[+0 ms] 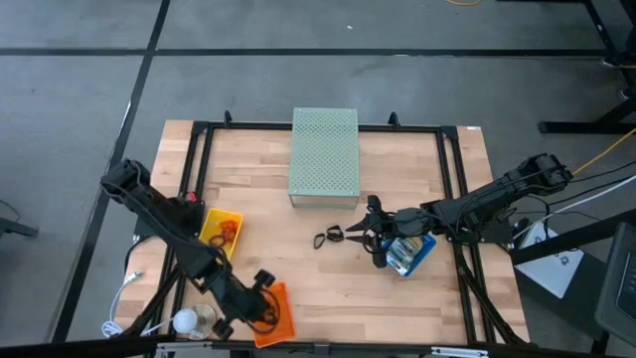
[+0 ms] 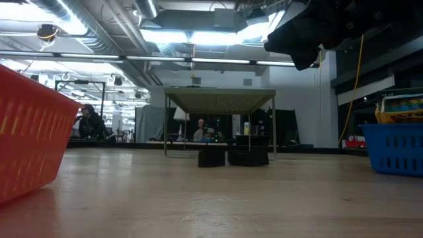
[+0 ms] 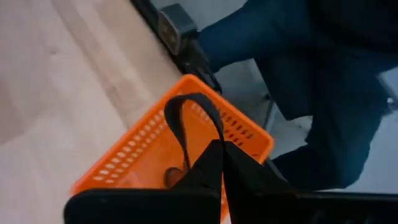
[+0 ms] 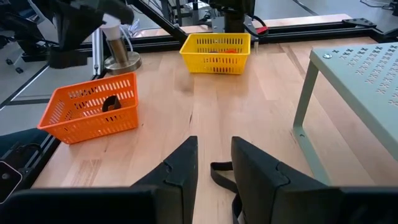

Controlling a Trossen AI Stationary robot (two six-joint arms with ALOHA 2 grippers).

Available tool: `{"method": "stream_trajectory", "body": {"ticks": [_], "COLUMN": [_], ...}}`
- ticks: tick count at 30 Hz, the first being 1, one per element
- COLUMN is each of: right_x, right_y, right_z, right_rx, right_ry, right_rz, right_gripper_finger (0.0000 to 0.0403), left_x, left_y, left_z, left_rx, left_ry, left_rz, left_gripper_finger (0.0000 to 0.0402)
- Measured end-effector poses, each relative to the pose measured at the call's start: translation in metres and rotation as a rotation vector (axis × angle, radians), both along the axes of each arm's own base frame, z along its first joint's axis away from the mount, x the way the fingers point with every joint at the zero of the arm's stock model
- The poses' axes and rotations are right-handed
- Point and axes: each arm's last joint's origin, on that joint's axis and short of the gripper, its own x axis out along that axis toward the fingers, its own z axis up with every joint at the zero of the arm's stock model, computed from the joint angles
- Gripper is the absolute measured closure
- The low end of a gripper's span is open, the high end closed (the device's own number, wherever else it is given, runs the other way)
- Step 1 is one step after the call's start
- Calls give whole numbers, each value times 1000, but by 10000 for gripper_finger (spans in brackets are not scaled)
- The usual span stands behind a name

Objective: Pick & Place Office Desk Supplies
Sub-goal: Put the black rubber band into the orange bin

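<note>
My left gripper (image 3: 222, 149) hangs over the orange tray (image 3: 149, 168) at the table's near edge (image 1: 266, 306), shut on a thin black loop (image 3: 186, 118). A small brownish ring (image 3: 171, 177) lies in that tray. My right gripper (image 4: 214, 163) is open and well above the table's middle (image 1: 350, 232), pointing left. Its fingers hang clear of another black loop (image 4: 221, 168) lying flat on the wood (image 1: 329, 237). Printed packets (image 1: 407, 251) fill the blue tray (image 2: 396, 149). My left gripper pinches one end of the black loop (image 3: 208, 144) between its two fingers. The rest of the loop (image 3: 180, 106) sticks out beyond the fingertips as an open bow. It is lifted clear above the orange tray.
The pale green perforated box (image 1: 324, 154) stands on thin legs (image 4: 306, 93) just beyond my right gripper. The yellow tray (image 1: 221, 229) with small rings sits at the left (image 4: 216, 53). A person in dark blue clothes (image 3: 298, 81) stands beyond the near edge.
</note>
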Motion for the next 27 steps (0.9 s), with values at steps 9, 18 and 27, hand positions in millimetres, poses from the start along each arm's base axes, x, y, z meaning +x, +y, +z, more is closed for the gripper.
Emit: {"method": "stream_trajectory", "body": {"ticks": [9,18,27], "right_x": [0,0,0], "right_y": [0,0,0], "right_z": [0,0,0], "right_rx": [-3,-3,-3], "right_ry": [0,0,1], "right_rz": [1,1,2], "right_gripper_finger": [305,305,305], "left_x": [16,29,36], "left_y": [-9,-10,-17], "left_z": [-37,-49,-39], "left_rx": [20,-64,-145], "left_ry": [126,177,50], "left_rz": [13,67,-2], "left_gripper_finger": [398,345,292]}}
